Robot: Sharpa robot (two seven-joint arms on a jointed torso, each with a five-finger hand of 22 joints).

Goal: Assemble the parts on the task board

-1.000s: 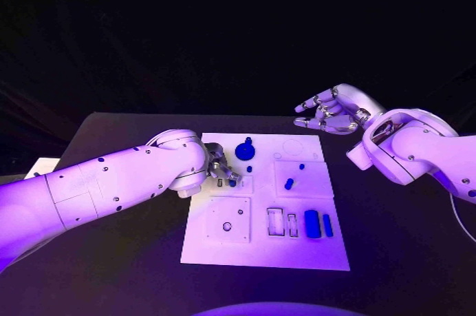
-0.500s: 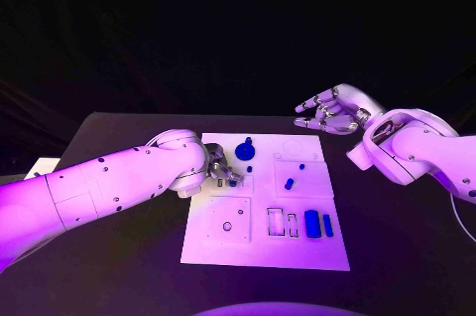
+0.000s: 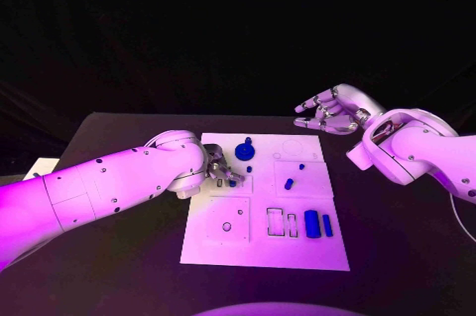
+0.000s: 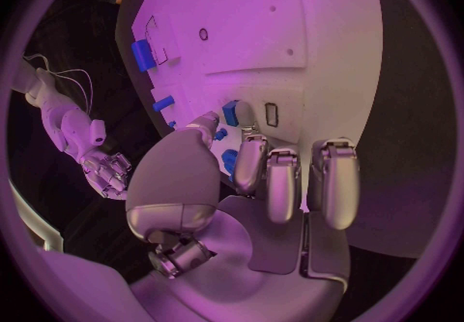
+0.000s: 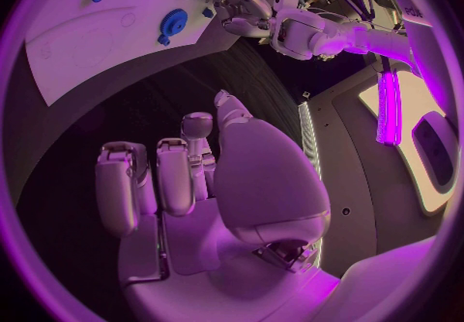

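The left silver hand [image 3: 220, 171] pinches a small blue part [image 4: 230, 113] at the white task board's [image 3: 263, 250] left edge; the right silver hand [image 3: 330, 111] hangs empty, fingers apart. Most blue parts look unassembled.

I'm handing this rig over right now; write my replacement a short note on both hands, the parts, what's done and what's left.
Left hand: low over the task board's left middle, fingertips at a small blue part beside a slot; I cannot tell whether it grips it.
Right hand: raised off the board's far right corner, fingers curled, holding nothing.
Parts: blue disc at the far side, small blue peg mid-board, two blue bars at the near right.
Done: unclear. Left: those parts look unplaced.
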